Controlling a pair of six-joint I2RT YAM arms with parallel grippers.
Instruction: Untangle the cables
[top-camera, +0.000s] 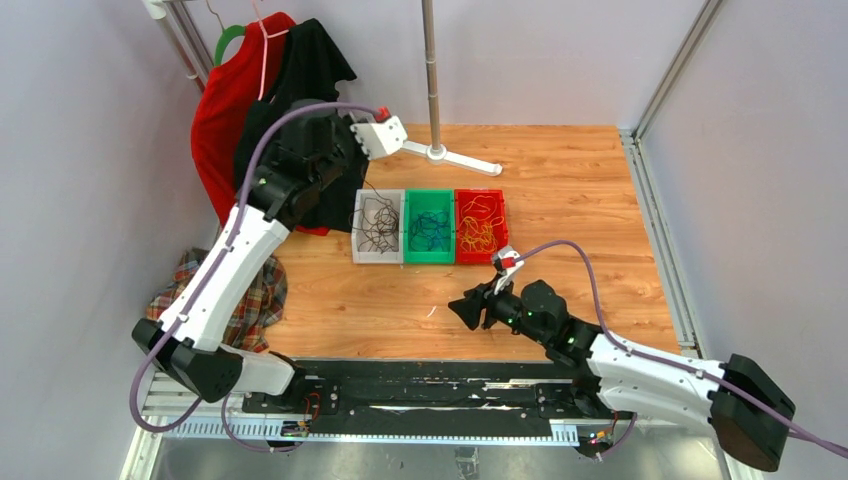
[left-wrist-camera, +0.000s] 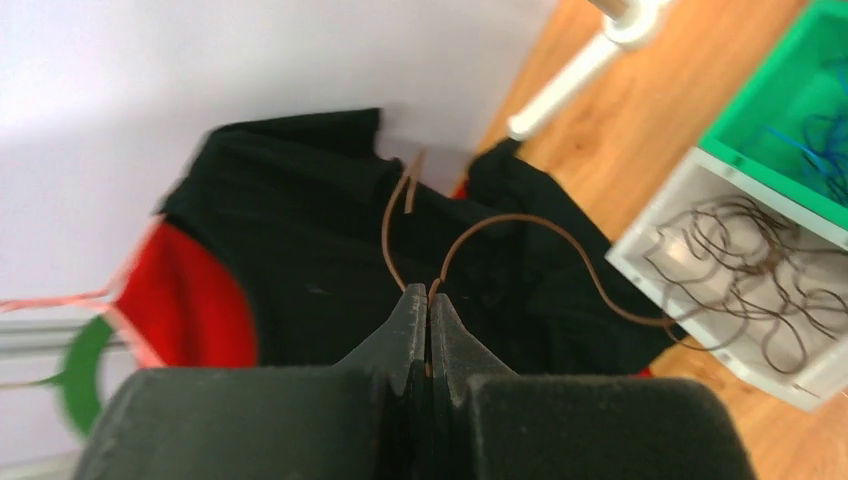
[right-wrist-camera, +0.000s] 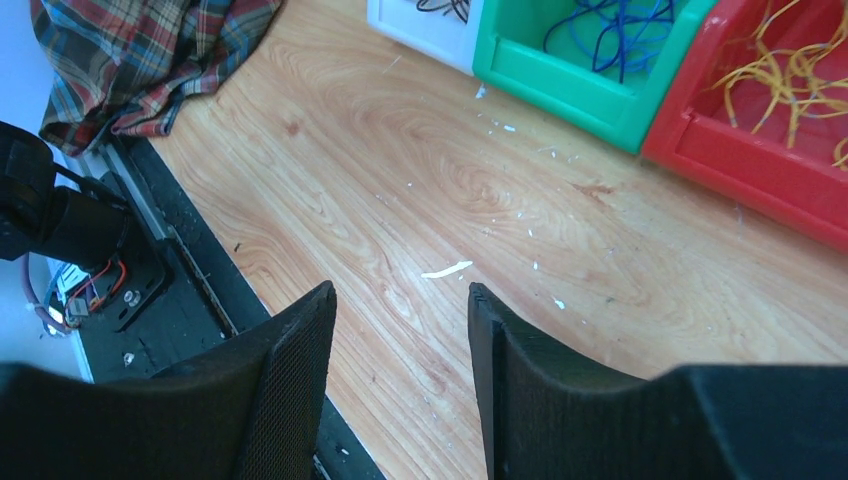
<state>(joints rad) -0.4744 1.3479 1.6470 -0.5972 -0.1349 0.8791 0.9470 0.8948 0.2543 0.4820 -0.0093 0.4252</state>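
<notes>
Only wrist views show left hand (left-wrist-camera: 428, 297) pinching seemingly brown cable (left-wrist-camera: 510, 216), right hand (right-wrist-camera: 400, 292) agape.

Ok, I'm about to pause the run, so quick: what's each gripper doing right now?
Left gripper: shut on a dark cable.
Right gripper: open, holding nothing.

left bin (top-camera: 379, 258) white, dark cables (top-camera: 378, 222) | middle bin (top-camera: 429, 260) green, blue cables (top-camera: 430, 232) | right bin (top-camera: 481, 259) red, yellow cables (top-camera: 478, 230) | near-left cloth (top-camera: 255, 295) plaid | far-left red shirt (top-camera: 225, 110), black shirt (top-camera: 310, 60) | desk (top-camera: 560, 200) tan wood-grain
</notes>
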